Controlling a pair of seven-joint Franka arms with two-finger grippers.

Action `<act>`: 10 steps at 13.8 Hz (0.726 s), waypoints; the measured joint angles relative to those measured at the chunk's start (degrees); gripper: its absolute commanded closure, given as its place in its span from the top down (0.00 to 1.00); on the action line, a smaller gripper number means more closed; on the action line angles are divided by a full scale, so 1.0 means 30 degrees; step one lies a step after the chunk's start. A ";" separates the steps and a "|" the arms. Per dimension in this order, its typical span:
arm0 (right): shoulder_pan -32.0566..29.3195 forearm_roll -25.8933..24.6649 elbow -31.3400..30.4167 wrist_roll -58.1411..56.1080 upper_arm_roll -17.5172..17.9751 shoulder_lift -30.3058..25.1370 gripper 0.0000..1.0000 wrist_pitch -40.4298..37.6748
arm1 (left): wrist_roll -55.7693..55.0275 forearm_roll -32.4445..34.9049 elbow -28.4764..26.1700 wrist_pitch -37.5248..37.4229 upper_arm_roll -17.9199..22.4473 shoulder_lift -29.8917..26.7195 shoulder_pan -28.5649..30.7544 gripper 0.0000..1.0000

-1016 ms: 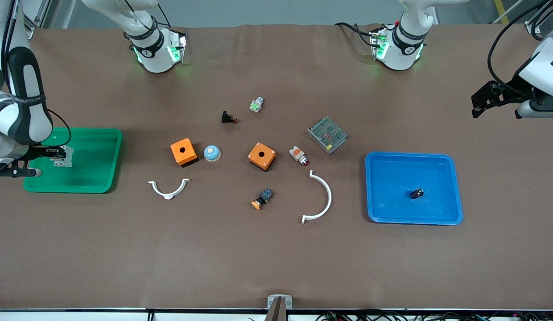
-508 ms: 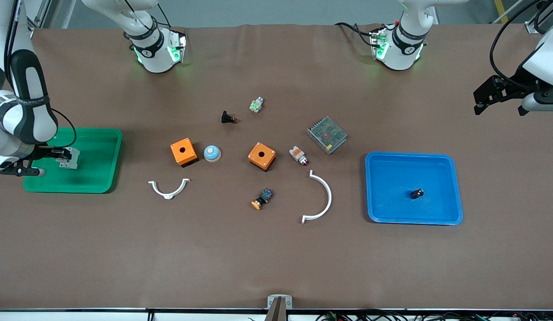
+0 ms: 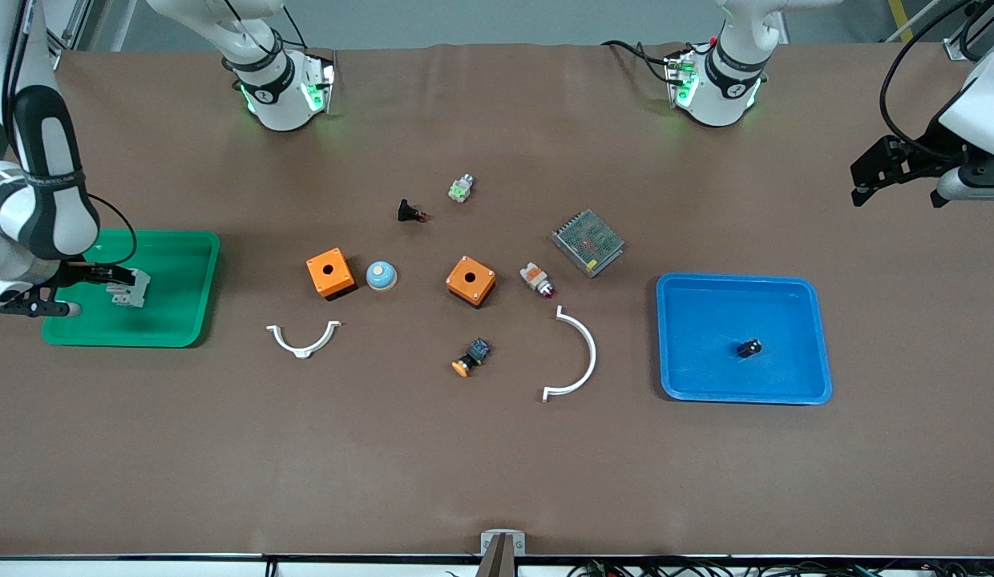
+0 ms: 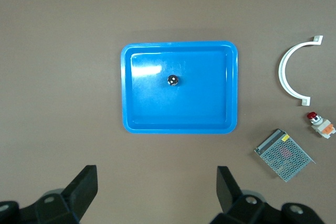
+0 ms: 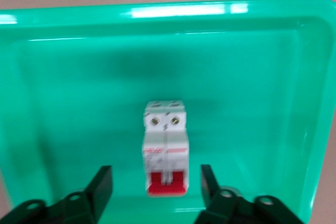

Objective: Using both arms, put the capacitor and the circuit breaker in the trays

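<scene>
The circuit breaker [image 3: 131, 290], a white-grey block with red levers, lies in the green tray [image 3: 176, 320] at the right arm's end of the table. In the right wrist view the circuit breaker [image 5: 166, 148] lies between the spread fingers with a gap on each side, on the green tray [image 5: 168, 9]. My right gripper [image 3: 112, 282] [image 5: 156, 178] is open just above it. The tiny black capacitor [image 3: 749, 348] [image 4: 172, 80] lies in the blue tray [image 3: 737, 280] [image 4: 178, 45]. My left gripper [image 3: 898, 188] [image 4: 156, 174] is open and empty, high above bare table beside the blue tray.
Between the trays lie two orange boxes [image 3: 330, 272] [image 3: 470, 280], a blue-white dome [image 3: 381, 275], two white arcs [image 3: 303, 338] [image 3: 577, 357], a mesh metal box [image 3: 587, 242], a white-orange red-tipped piece [image 3: 537, 280], an orange-capped push button [image 3: 470, 357] and a black flared piece [image 3: 410, 212].
The circuit breaker has shifted a little across the green tray toward the table's middle, with the right gripper following. The left gripper has barely moved.
</scene>
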 measured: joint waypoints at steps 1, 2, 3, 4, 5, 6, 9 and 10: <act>0.0071 0.0010 0.0430 0.0020 0.0006 -0.0738 1.00 -0.1296 | 0.0000 -0.0118 -0.0001 0.0000 0.0000 0.0001 0.0003 1.00; 0.0218 0.0010 0.0824 0.0157 0.0010 -0.1689 1.00 -0.2549 | 0.0000 -0.0175 -0.0002 0.0000 0.0000 0.0003 0.0006 1.00; 0.0445 0.0009 0.1079 0.0592 0.0019 -0.2750 1.00 -0.3615 | 0.0000 -0.0197 -0.0003 0.0000 0.0000 0.0003 0.0010 1.00; 0.0724 -0.0016 0.1182 0.1205 0.0034 -0.3795 1.00 -0.4492 | 0.0000 -0.0209 -0.0003 0.0000 0.0000 0.0004 0.0014 1.00; 0.1126 -0.0072 0.1193 0.2059 0.0080 -0.4944 1.00 -0.5431 | 0.0000 -0.0216 -0.0003 -0.0001 0.0000 0.0004 0.0018 1.00; 0.1602 -0.0103 0.1186 0.2987 0.0115 -0.5873 1.00 -0.6235 | 0.0000 -0.0218 0.0002 0.0000 -0.0001 0.0003 0.0019 1.00; 0.3333 -0.0196 0.1167 0.5695 0.0275 -0.8028 1.00 -0.7858 | 0.0000 -0.0220 0.0013 -0.0001 -0.0007 0.0003 0.0023 1.00; 0.3890 -0.0467 0.1205 0.6568 0.0457 -0.8565 1.00 -0.8150 | 0.0000 -0.0220 0.0016 -0.0001 -0.0009 0.0002 0.0026 1.00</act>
